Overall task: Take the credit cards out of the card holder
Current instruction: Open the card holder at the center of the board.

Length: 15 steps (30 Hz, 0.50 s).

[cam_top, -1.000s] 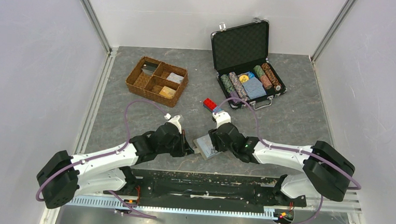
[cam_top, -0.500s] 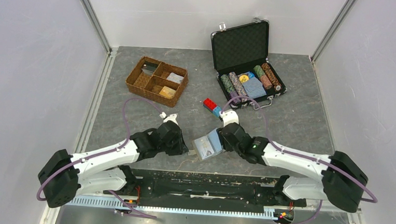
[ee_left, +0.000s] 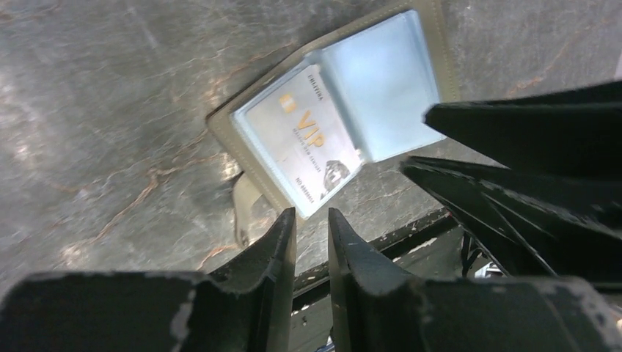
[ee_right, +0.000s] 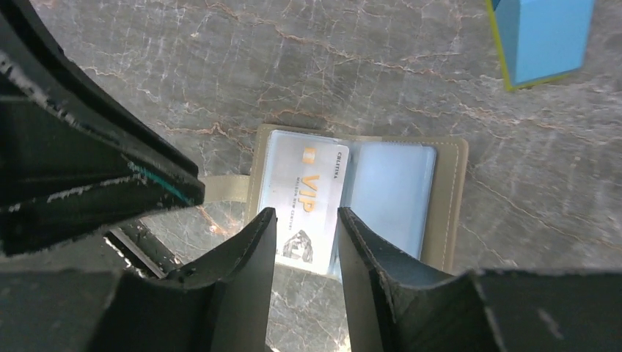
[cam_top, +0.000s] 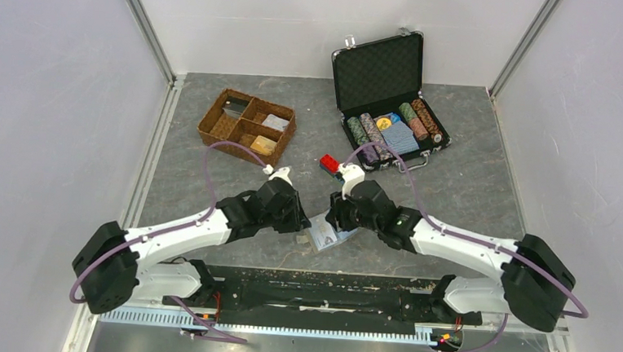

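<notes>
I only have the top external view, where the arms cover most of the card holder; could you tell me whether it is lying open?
Observer: Yes. Both wrist views show the card holder lying open and flat, inner sleeves facing up.
Operator: Thank you. Is any card showing inside?
Observer: One pale VIP card with gold lettering sits in the sleeve on the side with the tab. The other sleeve looks plain light blue.
Operator: Is either gripper holding anything?
Observer: No. The right gripper hangs open over the VIP card, and the left gripper has its jaws slightly apart and empty, near the holder's edge.
</notes>
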### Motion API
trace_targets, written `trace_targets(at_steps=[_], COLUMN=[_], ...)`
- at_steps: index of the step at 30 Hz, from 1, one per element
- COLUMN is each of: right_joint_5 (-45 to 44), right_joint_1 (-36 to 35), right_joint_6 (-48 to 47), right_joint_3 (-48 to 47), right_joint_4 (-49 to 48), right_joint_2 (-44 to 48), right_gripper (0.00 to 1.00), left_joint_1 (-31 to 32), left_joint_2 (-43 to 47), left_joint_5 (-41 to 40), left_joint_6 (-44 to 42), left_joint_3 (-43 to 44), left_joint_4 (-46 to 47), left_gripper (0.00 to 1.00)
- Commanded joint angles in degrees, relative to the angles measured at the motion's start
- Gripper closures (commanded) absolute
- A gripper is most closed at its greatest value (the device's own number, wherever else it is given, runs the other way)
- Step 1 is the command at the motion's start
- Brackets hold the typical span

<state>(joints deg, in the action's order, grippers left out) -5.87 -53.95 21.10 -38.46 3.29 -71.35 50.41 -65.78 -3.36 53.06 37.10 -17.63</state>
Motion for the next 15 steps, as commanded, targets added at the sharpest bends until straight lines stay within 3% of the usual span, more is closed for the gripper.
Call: trace_targets(at_steps=[1, 8, 15], right_joint_5=[12.54, 22.49, 21.24], right_joint_1=[5.60, 9.89, 10.86], right_joint_6=[2.57, 3.23, 4.00], right_joint_3=[3.21, 6.91, 9.06], right_joint_4=[-9.91, -15.70, -15.82], right_joint_2=[-3.27, -8.18, -10.53], right_gripper=[0.62, 0.62, 0.64], left_joint_1=[-0.23, -0.23, -0.26], left_joint_2=[-2.86, -8.81, -13.53], left_joint_5=[5.42, 8.56, 7.87], left_joint_6=[2.21, 2.72, 2.23], left_joint_3=[-1.40, -4.10, -6.17], left_joint_4=[11.00, 17.44, 19.65], left_gripper=[0.73, 0.78, 0.81])
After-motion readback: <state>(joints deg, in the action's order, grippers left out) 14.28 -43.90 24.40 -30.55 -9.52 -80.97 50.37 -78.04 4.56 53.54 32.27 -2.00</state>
